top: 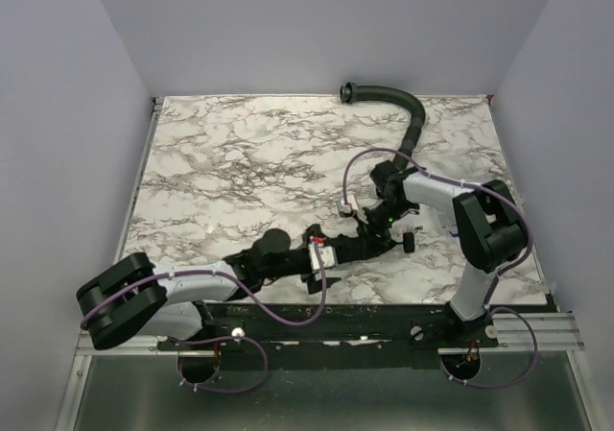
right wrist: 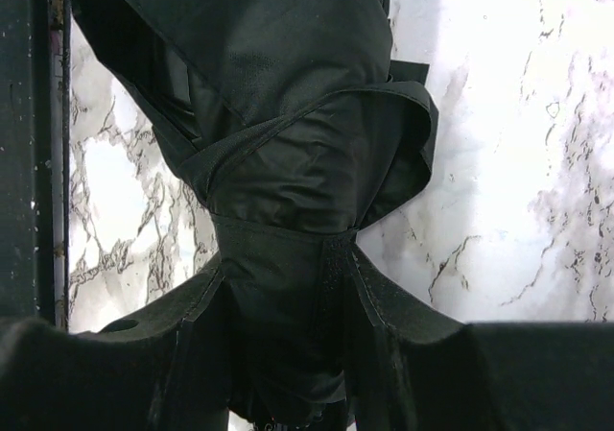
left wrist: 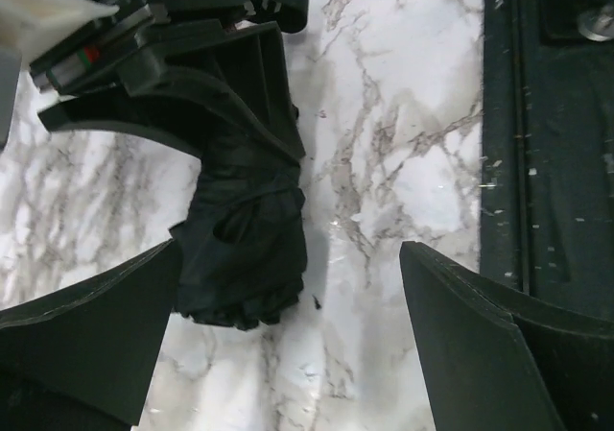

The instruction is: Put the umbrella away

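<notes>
L gripper: jaws spread wide, holding nothing; bundle end sits betw. fingers, nearer one.
Umbrella: collapsed to short black bundle, band looks wrapped round it; on or just over table, near front edge.
R gripper: clamped on bundle's other end.
Hose: far back, well apart.
Progress: folding looks done; stowing remains, no storage spot visible.

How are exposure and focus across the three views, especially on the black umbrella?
Top external: even, soft light, sharp, but the umbrella merges with the dark arms. Left wrist: its folds show; a white patch at top left looks overexposed. Right wrist: fabric texture sharp, marble table bright.
</notes>
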